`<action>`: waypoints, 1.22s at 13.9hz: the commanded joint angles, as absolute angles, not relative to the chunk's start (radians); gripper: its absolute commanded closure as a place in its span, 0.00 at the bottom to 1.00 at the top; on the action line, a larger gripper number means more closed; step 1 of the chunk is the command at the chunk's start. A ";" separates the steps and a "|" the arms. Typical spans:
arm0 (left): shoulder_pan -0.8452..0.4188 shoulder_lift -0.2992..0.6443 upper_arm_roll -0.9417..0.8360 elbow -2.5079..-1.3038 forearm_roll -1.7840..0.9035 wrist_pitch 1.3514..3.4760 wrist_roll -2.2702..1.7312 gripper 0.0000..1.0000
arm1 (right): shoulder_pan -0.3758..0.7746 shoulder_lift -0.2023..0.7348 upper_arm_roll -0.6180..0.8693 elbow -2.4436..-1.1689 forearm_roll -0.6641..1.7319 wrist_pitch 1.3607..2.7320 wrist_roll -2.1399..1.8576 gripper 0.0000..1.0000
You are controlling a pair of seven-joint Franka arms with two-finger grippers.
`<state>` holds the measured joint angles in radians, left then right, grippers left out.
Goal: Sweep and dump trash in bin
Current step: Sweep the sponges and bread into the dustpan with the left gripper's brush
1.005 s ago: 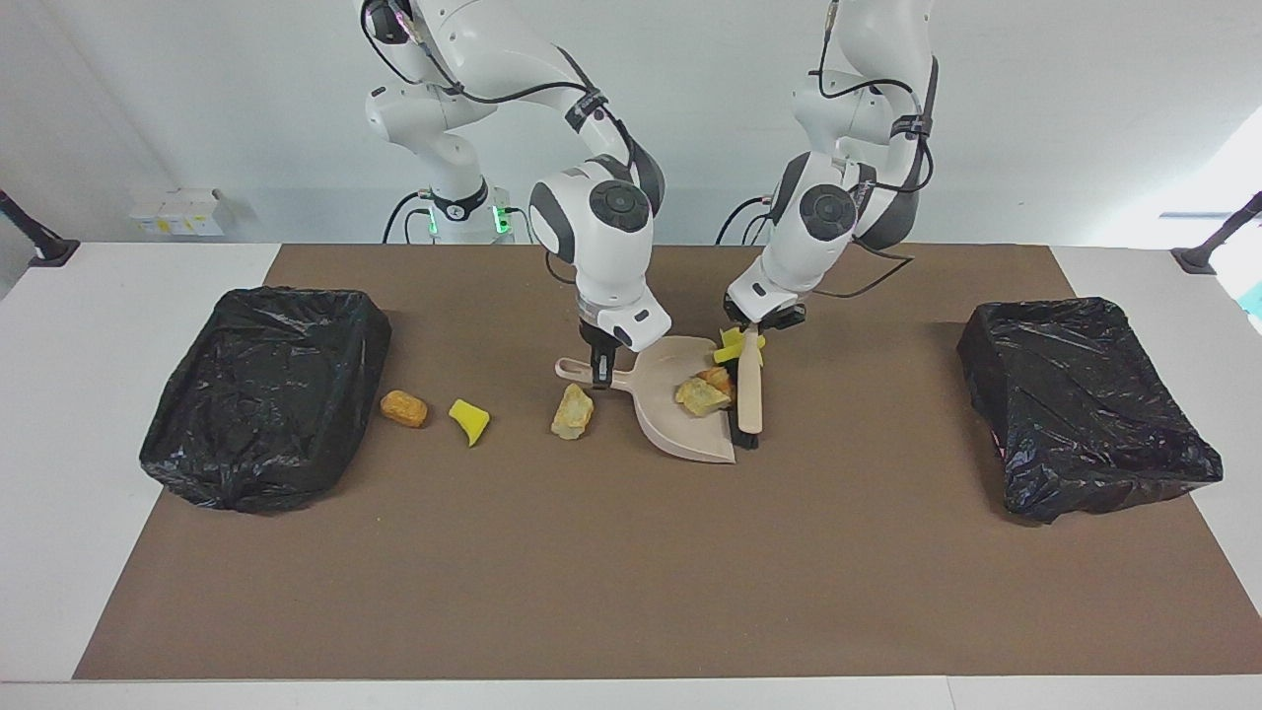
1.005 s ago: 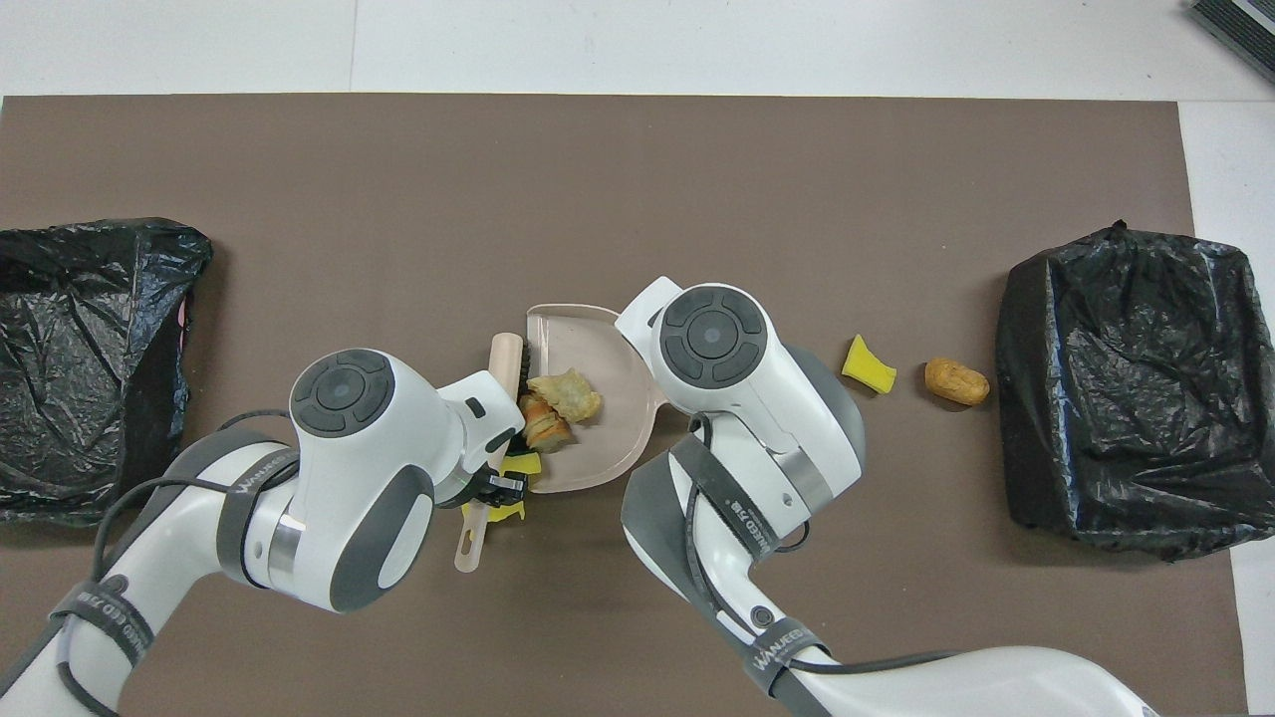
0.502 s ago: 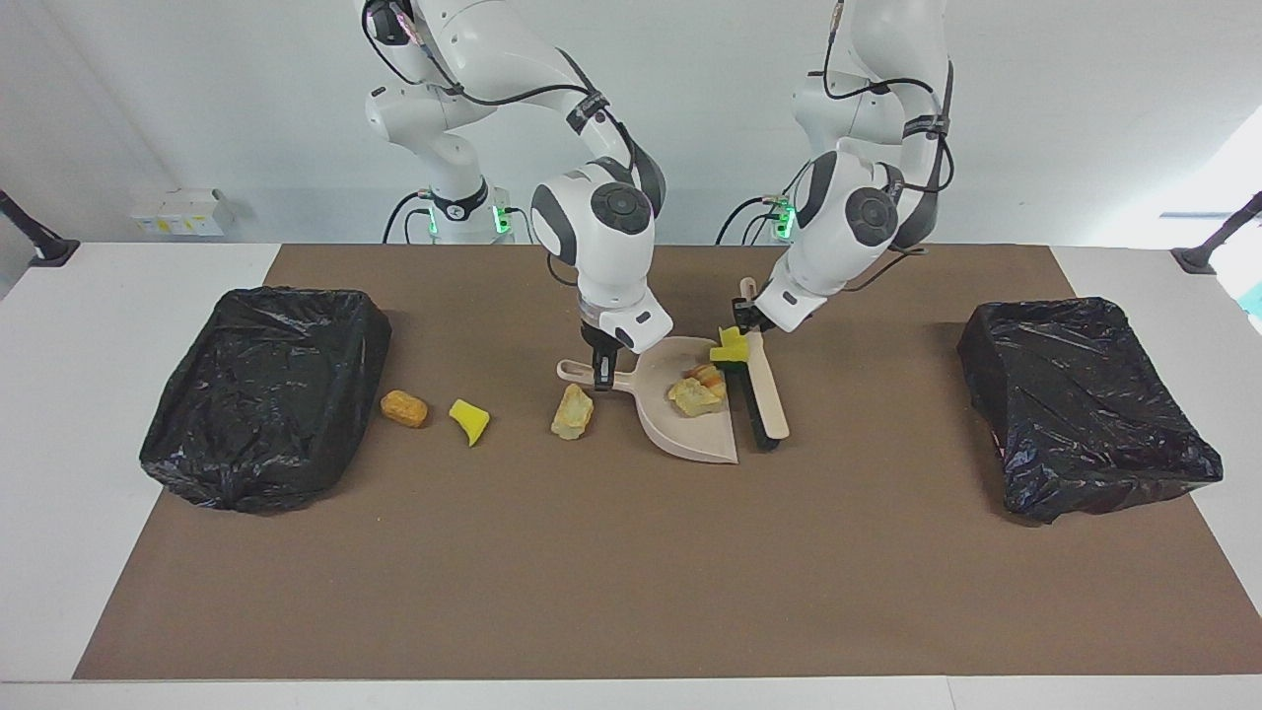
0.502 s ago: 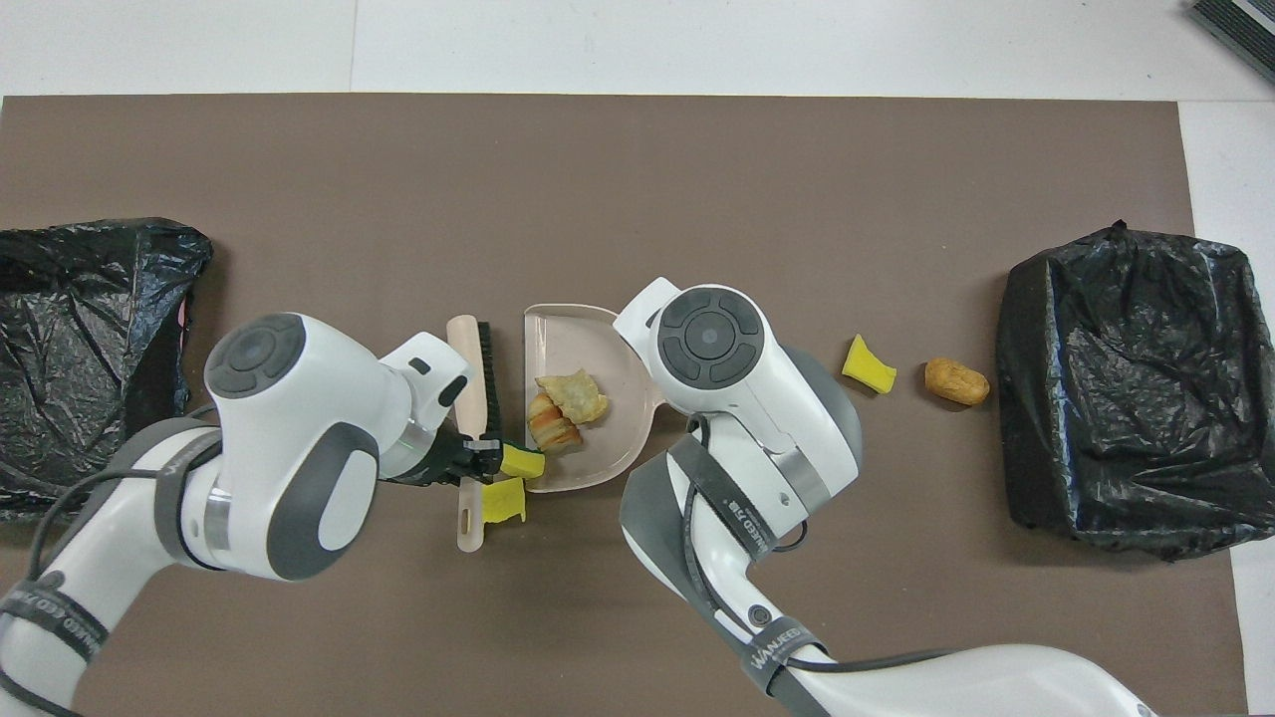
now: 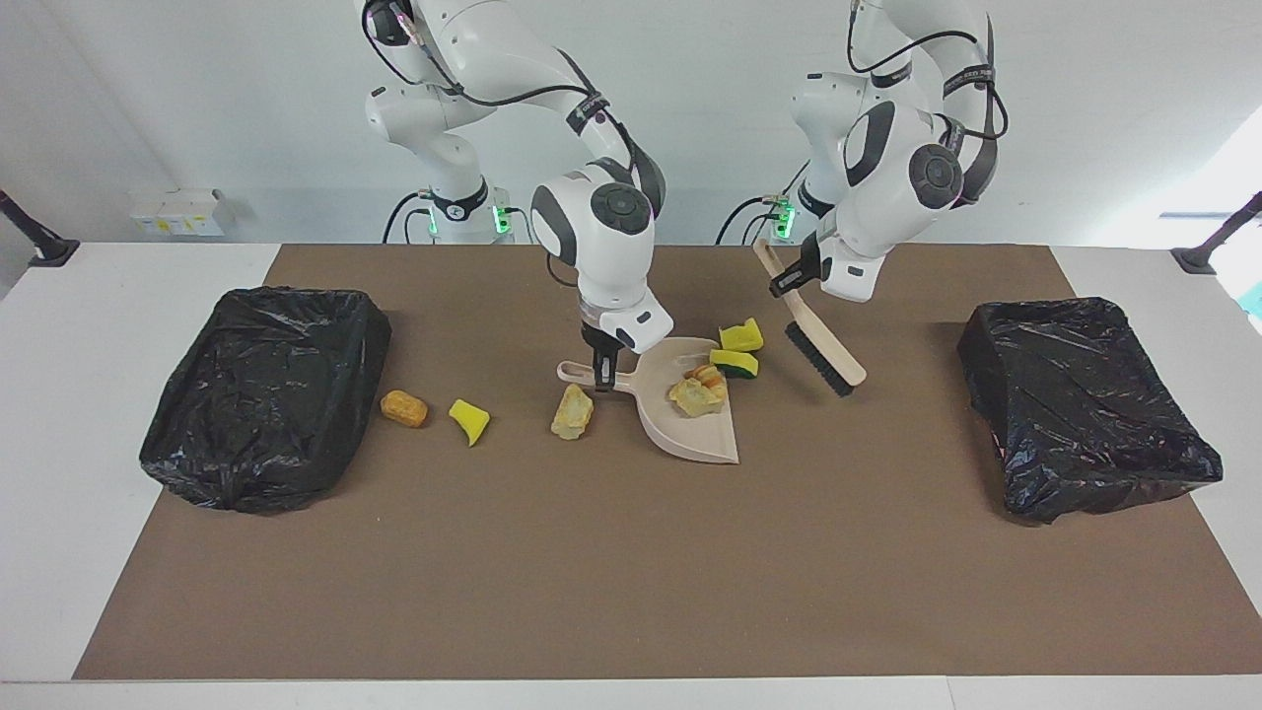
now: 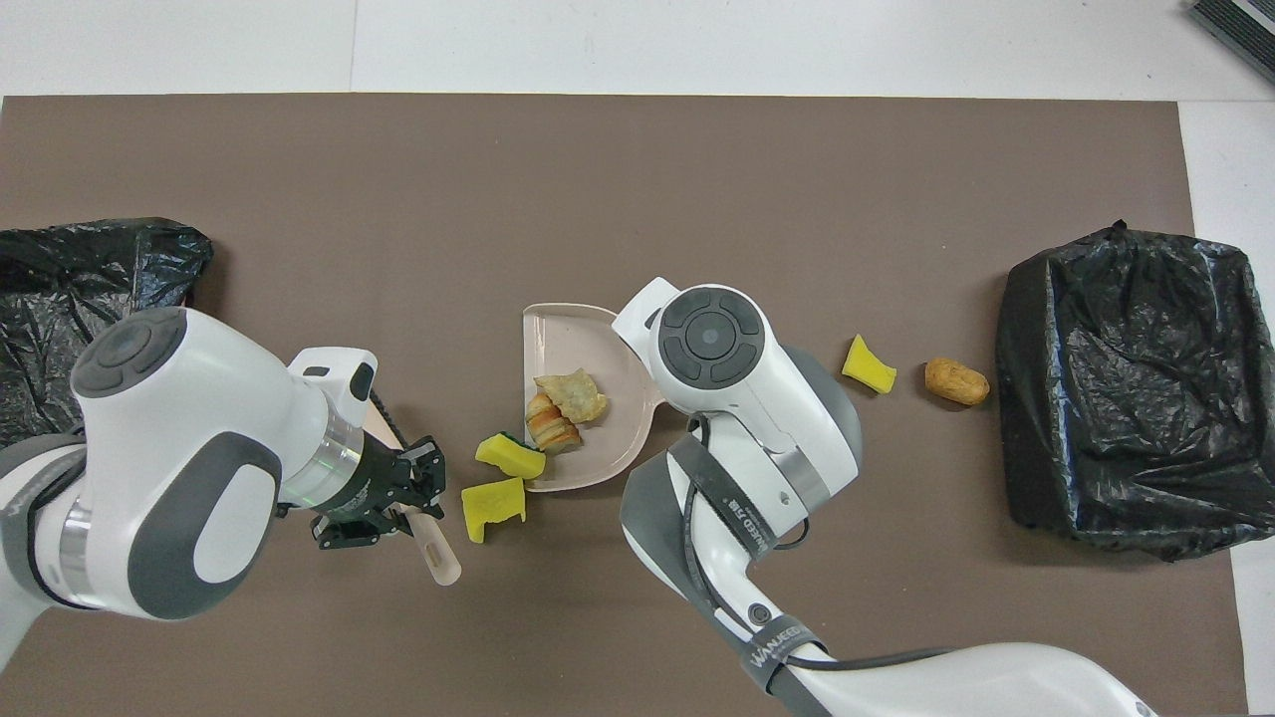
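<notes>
The hand brush [image 5: 823, 343] is held clamped in the left gripper [image 5: 789, 281], lifted clear of the mat beside the dustpan's mouth. The dustpan [image 5: 690, 434] is pinned by its handle in the closed right gripper [image 5: 601, 373]. Of the trash, two chunks [image 5: 698, 390] lie inside the dustpan, two yellow wedges [image 5: 737, 349] at its mouth between pan and bristles, and three scraps [image 5: 471, 418] out past its handle. The scraps are judged light and spongy, better pushed than pinched.

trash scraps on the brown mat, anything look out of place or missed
Yes. Two yellow foam wedges sit at the beige plastic dustpan's edge, not inside. A pale tan rock-like bit lies by its handle. Another yellow wedge and an orange-brown bread-like chunk lie near a black-lined bin.
</notes>
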<state>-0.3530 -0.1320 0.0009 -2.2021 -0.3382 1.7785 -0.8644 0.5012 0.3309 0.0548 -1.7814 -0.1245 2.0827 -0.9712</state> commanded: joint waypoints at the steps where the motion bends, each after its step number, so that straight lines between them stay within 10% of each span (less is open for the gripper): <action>1: -0.403 -0.218 -0.003 -2.325 -0.339 1.790 -0.951 1.00 | 0.489 0.333 0.063 -1.790 -0.144 2.089 -1.052 1.00; 17: -0.672 -0.049 -0.005 -2.319 -0.394 2.272 -0.835 1.00 | 0.471 0.301 0.063 -1.845 -0.143 2.128 -1.207 1.00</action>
<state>-0.6533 -0.0725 -0.0200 -2.3449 -0.3737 2.2562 -0.9137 0.4851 0.3192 0.0548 -1.8125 -0.1256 2.0967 -1.1831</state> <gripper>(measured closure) 0.740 0.692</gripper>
